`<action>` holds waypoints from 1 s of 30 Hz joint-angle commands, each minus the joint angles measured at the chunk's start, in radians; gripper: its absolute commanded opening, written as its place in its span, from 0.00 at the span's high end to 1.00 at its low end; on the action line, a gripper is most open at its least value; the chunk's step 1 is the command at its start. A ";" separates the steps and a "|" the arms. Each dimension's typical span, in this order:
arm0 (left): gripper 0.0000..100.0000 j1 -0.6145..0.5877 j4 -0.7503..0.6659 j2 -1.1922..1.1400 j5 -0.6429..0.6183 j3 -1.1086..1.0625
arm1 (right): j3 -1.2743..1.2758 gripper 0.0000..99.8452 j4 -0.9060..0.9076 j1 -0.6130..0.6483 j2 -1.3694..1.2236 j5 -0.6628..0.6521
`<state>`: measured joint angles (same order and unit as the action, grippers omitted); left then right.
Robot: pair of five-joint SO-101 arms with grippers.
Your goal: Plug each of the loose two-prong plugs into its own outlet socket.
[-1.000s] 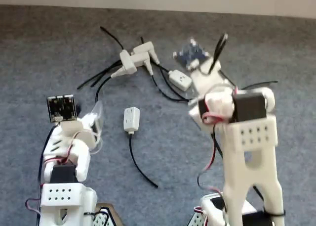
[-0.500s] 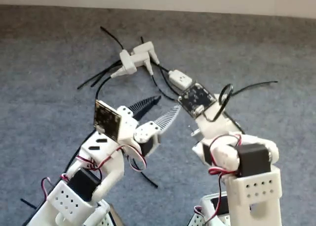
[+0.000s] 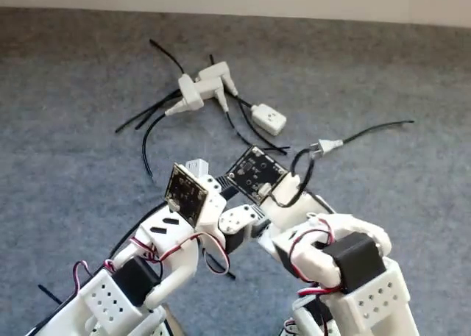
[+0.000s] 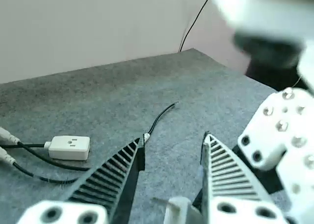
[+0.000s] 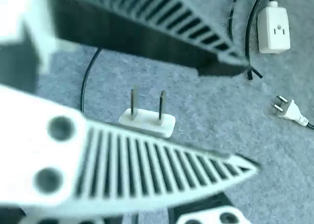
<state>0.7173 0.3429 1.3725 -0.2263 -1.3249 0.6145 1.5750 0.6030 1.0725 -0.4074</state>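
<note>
In the high view, the left arm (image 3: 158,259) and right arm (image 3: 331,255) lean in toward mid-table with their wrists side by side. Beyond the right arm a loose plug (image 3: 327,145) lies flat on the grey carpet (image 3: 73,159). Its long axis runs across the table, with the prongs toward the left and the cord trailing off right. An outlet socket (image 3: 268,118) lies farther back, apart from it.

In the left wrist view, the left gripper (image 4: 172,141) is spread wide over the carpet.

In the right wrist view, the left gripper is spread wide, one finger on each side of an upright plug (image 5: 147,122). Its two prongs stand straight up toward the camera.
</note>
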 commanded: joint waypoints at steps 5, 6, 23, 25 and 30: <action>0.80 0.004 -0.025 0.001 0.002 -0.076 | -0.318 0.99 0.194 0.013 0.018 -0.029; 0.80 0.002 -0.025 0.002 0.002 -0.076 | -0.349 0.99 0.193 -0.002 0.022 -0.031; 0.80 -0.124 -0.163 0.002 0.000 -0.134 | -0.317 0.99 0.191 -0.255 -0.012 -0.199; 0.80 -0.124 -0.163 0.002 0.000 -0.139 | -0.314 0.99 0.185 -0.255 -0.012 -0.199; 0.80 -0.179 -0.161 0.010 0.000 -0.142 | -0.320 0.99 0.183 -0.257 -0.013 -0.222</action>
<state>0.6022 0.2018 1.3694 -0.2279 -1.4691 0.3092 1.7285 0.3606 1.0833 -0.6038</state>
